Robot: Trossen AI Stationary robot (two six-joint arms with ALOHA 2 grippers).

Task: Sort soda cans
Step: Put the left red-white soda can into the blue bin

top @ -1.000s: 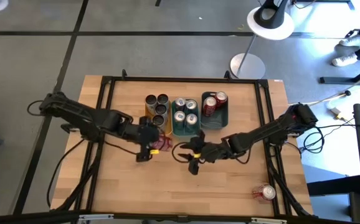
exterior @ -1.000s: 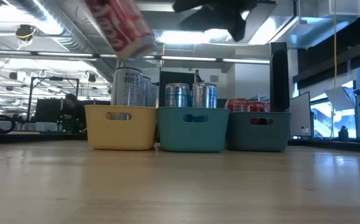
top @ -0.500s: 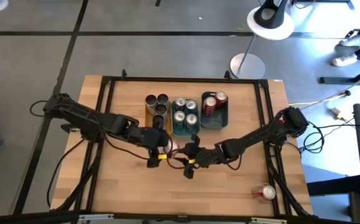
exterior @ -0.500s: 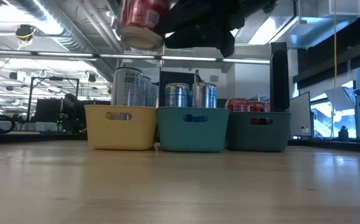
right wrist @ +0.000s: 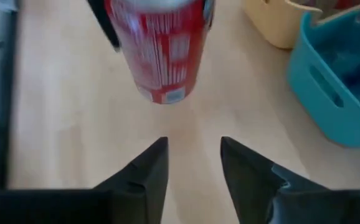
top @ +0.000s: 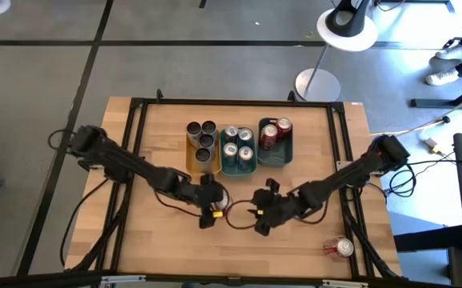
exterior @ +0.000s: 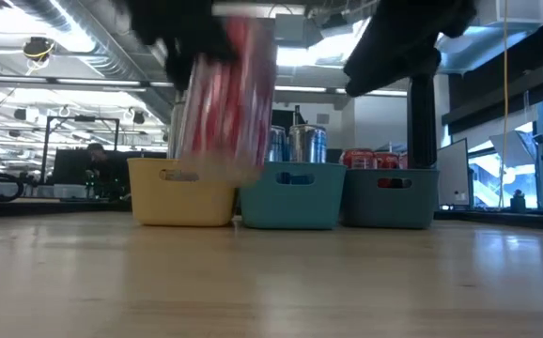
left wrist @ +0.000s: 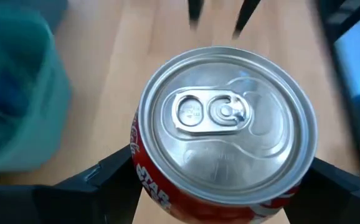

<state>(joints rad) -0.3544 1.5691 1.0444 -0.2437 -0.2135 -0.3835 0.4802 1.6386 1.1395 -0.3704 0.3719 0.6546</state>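
My left gripper (top: pixel 212 210) is shut on a red soda can (right wrist: pixel 161 53) above the middle of the table, in front of the trays. The can also shows in the low view (exterior: pixel 226 99). My right gripper (right wrist: pixel 192 146) is open and empty just to the can's right (top: pixel 260 218), its fingers pointing at the can. Dark cans stand in the yellow tray (top: pixel 189 157), silver-teal cans in the teal tray (top: pixel 237 169) and red cans in the dark tray (top: pixel 286 152). Another red can (top: pixel 340 248) lies on its side at the table's near right. My left gripper pinches the red can between its two fingers (left wrist: pixel 102 177), one on each side of the can's wall (left wrist: pixel 144 177) just below the silver top. The fingers come at a slant from the left, pointing down and to the right. The can hangs about upright below them, top up, clear of the table.
The three trays stand side by side at the table's far middle. A black frame (top: pixel 135 152) runs round the table's edges. Bare wood (top: pixel 159 240) lies at the near left and in front of the grippers.
My left gripper has carried the red can toward the table's right and near edges, from beside the yellow tray to the table's middle. The can has turned from tilted to about upright. My right gripper has shifted toward the near edge and a little to the right.
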